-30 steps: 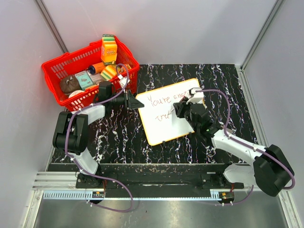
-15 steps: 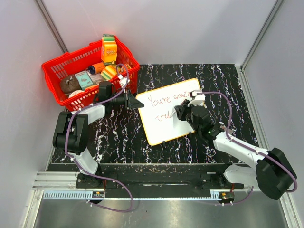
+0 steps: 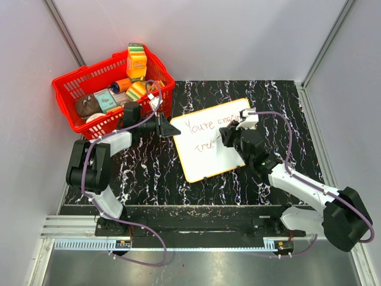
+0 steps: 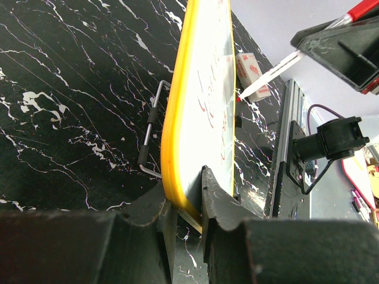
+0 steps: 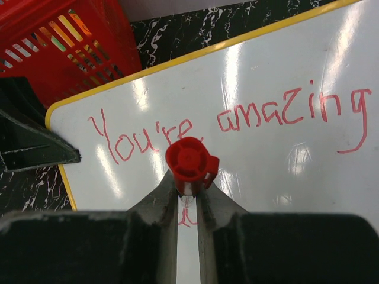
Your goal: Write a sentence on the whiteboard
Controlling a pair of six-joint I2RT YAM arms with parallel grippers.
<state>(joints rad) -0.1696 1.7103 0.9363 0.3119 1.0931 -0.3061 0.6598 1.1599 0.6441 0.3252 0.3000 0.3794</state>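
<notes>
The whiteboard [image 3: 211,140] lies tilted on the black marbled table, its orange-yellow rim showing in the left wrist view [image 4: 172,118]. Red lettering [image 5: 231,121] reads "You're amazing", with a second line begun below [image 3: 205,145]. My left gripper [image 3: 169,129] is shut on the board's left corner [image 4: 185,204]. My right gripper [image 3: 227,138] is shut on a red marker [image 5: 188,164], held end-on over the board, its tip [image 4: 240,97] just off the surface under "You're".
A red basket [image 3: 74,89] with an orange juice carton [image 3: 136,62] and other groceries stands at the back left, close to my left arm. A white eraser-like box [image 4: 249,71] lies beyond the board. A wire stand [image 4: 153,133] sticks out under the board's edge.
My right gripper has shifted slightly over the board with the marker; the second line of lettering has grown a little. The left gripper and board have stayed put.
</notes>
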